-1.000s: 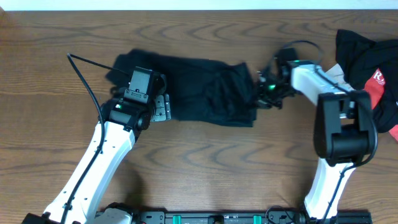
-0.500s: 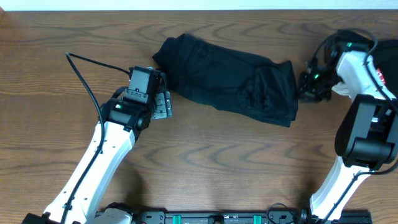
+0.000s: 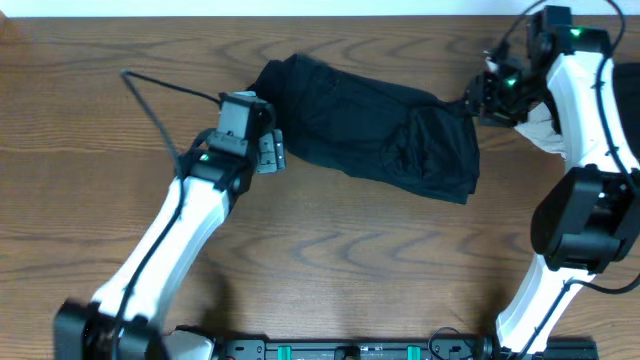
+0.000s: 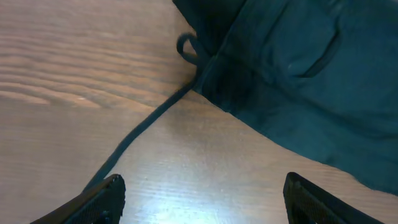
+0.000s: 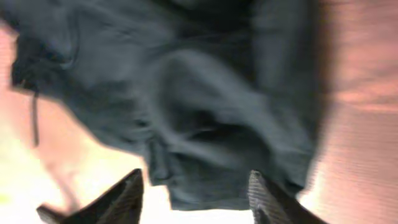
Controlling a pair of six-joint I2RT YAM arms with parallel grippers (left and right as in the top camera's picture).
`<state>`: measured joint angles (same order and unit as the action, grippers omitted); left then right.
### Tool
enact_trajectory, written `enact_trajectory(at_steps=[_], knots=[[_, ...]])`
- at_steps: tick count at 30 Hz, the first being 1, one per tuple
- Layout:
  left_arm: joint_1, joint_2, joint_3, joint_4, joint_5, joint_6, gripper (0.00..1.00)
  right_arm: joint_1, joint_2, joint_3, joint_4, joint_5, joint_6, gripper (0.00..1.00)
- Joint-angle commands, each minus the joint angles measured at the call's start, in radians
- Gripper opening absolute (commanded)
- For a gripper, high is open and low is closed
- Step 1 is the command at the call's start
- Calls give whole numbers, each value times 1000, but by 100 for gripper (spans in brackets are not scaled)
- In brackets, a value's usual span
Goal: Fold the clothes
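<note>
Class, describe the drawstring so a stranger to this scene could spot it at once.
On the wooden table, find the black garment lying near the centre. From its end by the left claw, a cord trails onto bare wood. Unlike the broad cloth, it is a thin black string with a small loop.

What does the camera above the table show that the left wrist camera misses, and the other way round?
Only overhead: the whole black garment lying across the table, plus both arms, with the right gripper at the garment's right end.
Only left wrist: the thin drawstring with its small loop, trailing over the wood.
Both: the garment's left edge and the left gripper, open over bare wood beside it.
</note>
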<state>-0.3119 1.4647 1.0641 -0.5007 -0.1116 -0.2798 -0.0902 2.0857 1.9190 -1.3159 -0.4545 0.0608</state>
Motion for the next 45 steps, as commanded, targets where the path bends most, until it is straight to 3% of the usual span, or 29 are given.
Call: enact_trajectory(at_steps=[1, 4, 9, 21, 31, 38, 41, 45], knots=[[4, 104, -15, 32, -2, 23, 82, 63, -21, -5, 5, -109, -33, 35], [4, 169, -15, 68, -2, 16, 82, 115, -21, -7, 13, -58, -7, 18], [4, 228, -15, 154, -3, 17, 82, 180, -21, -38, 58, 59, 91, 1], [34, 267, -15, 438, 4, 96, 82, 291, -21, -216, 182, 59, 111, 8], [126, 409, -15, 542, 227, 97, 83, 306, -21, -240, 184, 58, 111, 8], [131, 461, -15, 559, 290, 97, 83, 306, -21, -240, 180, 58, 111, 8], [131, 477, -15, 559, 350, 96, 76, 307, -21, -240, 180, 58, 111, 8], [131, 476, -15, 555, 359, 95, 51, 307, -21, -240, 179, 58, 111, 8]])
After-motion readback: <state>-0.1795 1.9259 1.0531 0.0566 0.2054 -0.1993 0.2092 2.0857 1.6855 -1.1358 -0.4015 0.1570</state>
